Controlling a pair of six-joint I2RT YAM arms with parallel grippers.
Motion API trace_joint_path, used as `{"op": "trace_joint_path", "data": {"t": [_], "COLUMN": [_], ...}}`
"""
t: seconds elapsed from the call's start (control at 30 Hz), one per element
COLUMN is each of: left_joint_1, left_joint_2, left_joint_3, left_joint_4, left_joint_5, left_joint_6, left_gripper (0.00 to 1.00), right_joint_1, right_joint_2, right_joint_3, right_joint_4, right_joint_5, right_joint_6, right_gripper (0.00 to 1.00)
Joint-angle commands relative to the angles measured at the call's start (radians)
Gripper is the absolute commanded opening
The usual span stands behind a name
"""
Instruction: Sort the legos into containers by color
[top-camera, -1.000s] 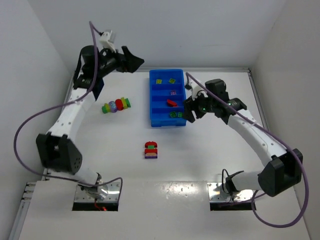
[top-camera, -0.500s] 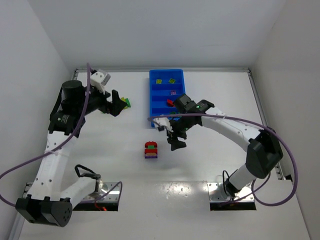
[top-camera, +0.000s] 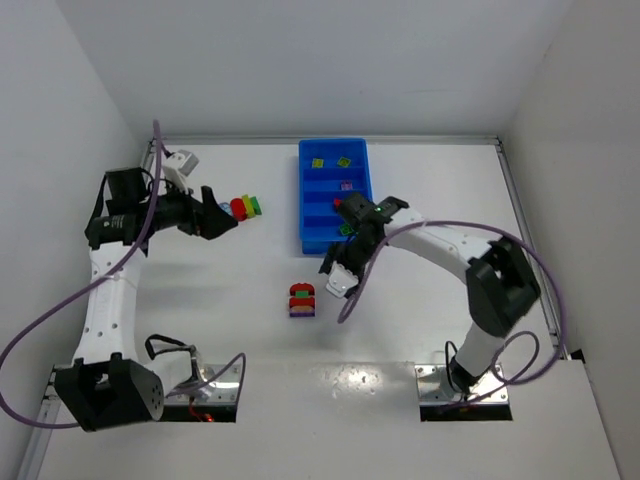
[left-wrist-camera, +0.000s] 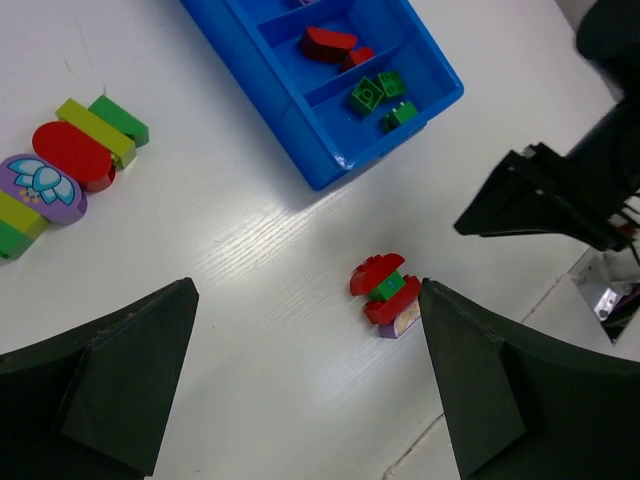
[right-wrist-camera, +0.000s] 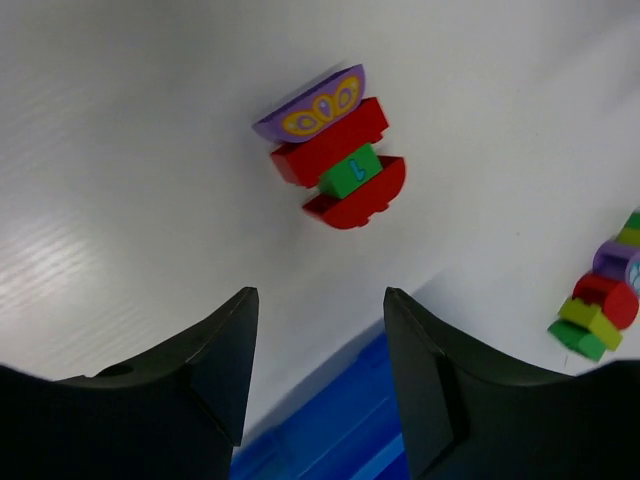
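A long blue tray (top-camera: 307, 190) holds yellow-green legos (top-camera: 330, 161) in its far compartment, then a purple one (top-camera: 347, 185), a red one (top-camera: 345, 205) and green ones (left-wrist-camera: 378, 95) nearest. A red, green and purple cluster (top-camera: 302, 300) lies on the table in front of the tray; it also shows in the left wrist view (left-wrist-camera: 386, 293) and the right wrist view (right-wrist-camera: 335, 150). A row of stacked legos (left-wrist-camera: 70, 165) lies left of the tray, partly hidden in the top view (top-camera: 244, 206). My left gripper (top-camera: 224, 213) is open and empty beside that row. My right gripper (top-camera: 336, 277) is open and empty, just right of the cluster.
White walls enclose the table on the left, back and right. The tray's near end (right-wrist-camera: 340, 445) sits close behind my right fingers (right-wrist-camera: 425, 380). My right gripper shows as a dark shape in the left wrist view (left-wrist-camera: 545, 195). Purple cables hang from both arms.
My right arm has swung from the tray's right side down to the cluster. My left arm has drawn back from the far wall, and its gripper now hovers by the left row.
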Motion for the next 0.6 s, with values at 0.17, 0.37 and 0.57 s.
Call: {"op": "trace_joint_path", "data": {"t": [0.17, 0.37, 0.57], "left_joint_1": [0.162, 0.218, 0.250], "left_joint_2": [0.048, 0.048, 0.048], "left_joint_3": [-0.009, -0.020, -0.049], "left_joint_4": [-0.011, -0.037, -0.046], "left_joint_5": [0.232, 0.255, 0.285], "left_joint_6": [0.009, 0.043, 0.052], "left_gripper": [0.99, 0.99, 0.99], "right_joint_1": [0.038, 0.070, 0.088], "right_joint_2": [0.281, 0.400, 0.409], "right_joint_3": [0.357, 0.509, 0.461], "right_joint_4": [-0.294, -0.503, -0.446], "right_joint_5": [-0.071, 0.021, 0.073], "right_joint_6": [-0.514, -0.635, -0.700], "right_gripper": [0.51, 0.51, 0.53]}}
